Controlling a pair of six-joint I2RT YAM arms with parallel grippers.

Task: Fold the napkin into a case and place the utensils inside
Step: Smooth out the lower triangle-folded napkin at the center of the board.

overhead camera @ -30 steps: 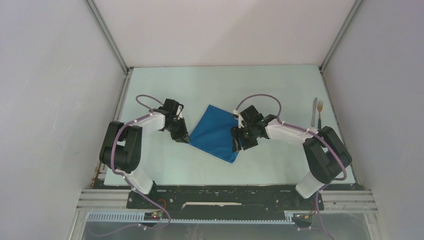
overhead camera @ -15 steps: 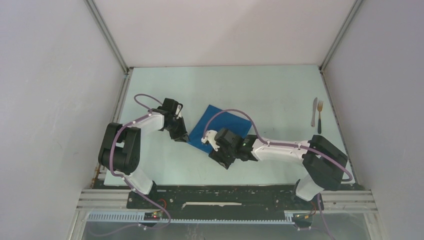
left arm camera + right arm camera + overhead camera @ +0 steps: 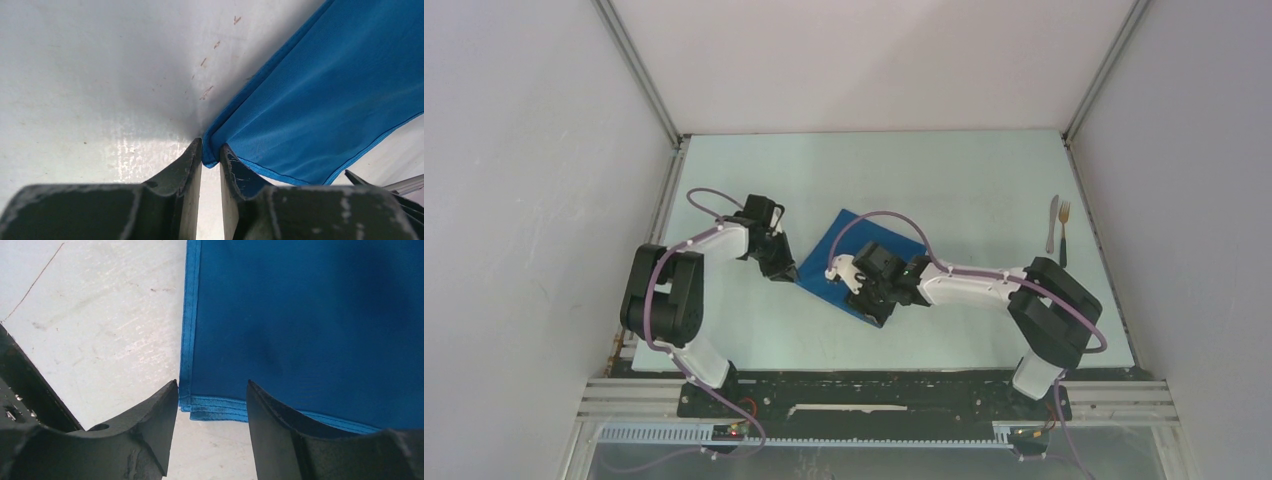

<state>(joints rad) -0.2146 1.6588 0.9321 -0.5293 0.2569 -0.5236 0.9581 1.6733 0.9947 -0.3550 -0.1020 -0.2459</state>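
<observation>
At the near edge of the table (image 3: 944,170) the two arms rise from their bases and reach inward toward the middle. Nearest of the things being worked on is the closest corner of the napkin (image 3: 879,235), where two hemmed edges lie stacked one on the other, so the cloth is doubled over there. The right gripper (image 3: 212,390) sits at that corner with its fingers released and spread; the corner lies in the gap between them, and neither finger visibly presses on it. A little farther back and to the left, the left gripper (image 3: 211,150) is clenched on the napkin's left corner, the blue tip pinched in the narrow slot between its fingers, which are low to the table. The napkin lies flat in the middle of the table as a slanted blue rectangle between the two arms, partly covered by the right wrist and its purple cable (image 3: 894,215). Farther away, near the right edge and well apart from the cloth, the knife (image 3: 1051,222) and the fork (image 3: 1064,232) lie side by side, pointing away from the arms.
</observation>
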